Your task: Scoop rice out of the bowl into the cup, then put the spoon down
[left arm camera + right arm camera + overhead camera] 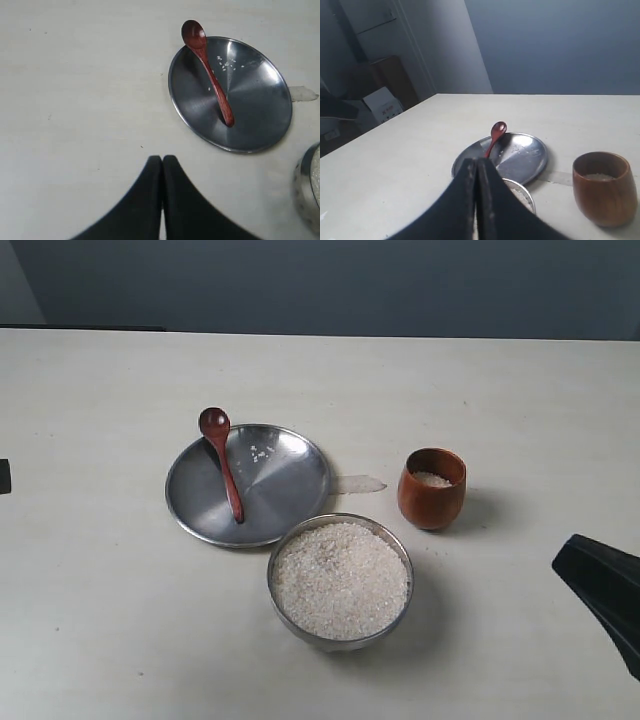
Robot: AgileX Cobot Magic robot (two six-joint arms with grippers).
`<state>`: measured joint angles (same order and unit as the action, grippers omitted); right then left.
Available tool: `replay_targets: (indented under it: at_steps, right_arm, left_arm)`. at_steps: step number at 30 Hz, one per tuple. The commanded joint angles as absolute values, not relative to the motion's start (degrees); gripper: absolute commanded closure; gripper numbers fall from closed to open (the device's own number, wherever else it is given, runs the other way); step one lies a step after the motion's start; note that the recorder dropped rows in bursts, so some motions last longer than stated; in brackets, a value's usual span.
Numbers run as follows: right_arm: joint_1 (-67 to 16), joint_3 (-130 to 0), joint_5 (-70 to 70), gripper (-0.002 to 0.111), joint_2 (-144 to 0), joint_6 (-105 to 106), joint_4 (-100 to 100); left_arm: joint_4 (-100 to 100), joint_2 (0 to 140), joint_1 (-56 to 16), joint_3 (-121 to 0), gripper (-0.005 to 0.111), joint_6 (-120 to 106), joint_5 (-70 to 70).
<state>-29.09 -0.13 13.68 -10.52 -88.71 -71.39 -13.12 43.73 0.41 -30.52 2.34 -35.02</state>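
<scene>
The steel bowl [283, 592] sits near the table's front middle, heaped with white rice [342, 578]. To its right stands the brown wooden cup [432, 490] with a little rice [432, 479] in it. The dark red spoon [222, 460] lies across a flat steel plate [285, 480], head over the far rim. In the left wrist view the spoon [209, 73] rests on the plate [255, 110], well ahead of my left gripper [162, 159], which is shut and empty. My right gripper [477, 162] is shut and empty, well to the right of the bowl [530, 193] and the cup [604, 190].
A strip of clear tape [357, 483] lies on the table between plate and cup. A few stray grains [260, 453] sit on the plate. The black right arm [605, 590] shows at the right edge. Boxes [382, 102] stand beyond the table.
</scene>
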Motion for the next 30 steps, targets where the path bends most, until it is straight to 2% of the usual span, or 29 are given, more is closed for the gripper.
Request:
replay_targets:
  at_steps: [1, 6, 13, 19, 22, 25, 30]
  right_arm:
    - [-28.6, 0.0, 15.9, 0.108, -10.1, -88.4, -71.6]
    - [-28.6, -0.5, 19.4, 0.108, -10.1, -88.4, -70.1]
    - [-28.6, -13.0, 20.2, 0.108, -10.1, -86.3, -69.7]
    - [-28.6, -14.6, 20.9, 0.108, -10.1, -84.9, -61.3]
    - [-28.6, -14.2, 20.9, 0.108, -10.1, -73.0, -50.1]
    - [-28.6, -12.7, 17.6, 0.108, -10.1, -55.6, -29.8]
    - [-28.6, -12.1, 3.1, 0.108, -10.1, -41.0, -11.0]
  left_arm:
    - [-12.5, 43.8, 0.5, -30.8, 0.106, 2.3, -34.5]
    - [-12.5, 43.8, 0.5, -30.8, 0.106, 2.3, -34.5]
    - [-12.5, 43.8, 0.5, -30.8, 0.106, 2.3, -34.5]
    - [-12.5, 43.8, 0.5, -30.8, 0.106, 2.3, -34.5]
    - [-12.5, 43.8, 0.5, -30.8, 0.106, 2.3, -34.5]
    - [-12.5, 43.8, 0.5, -30.8, 0.106, 2.3, -34.5]
    - [-12.5, 43.8, 0.5, -30.8, 0.106, 2.3, -34.5]
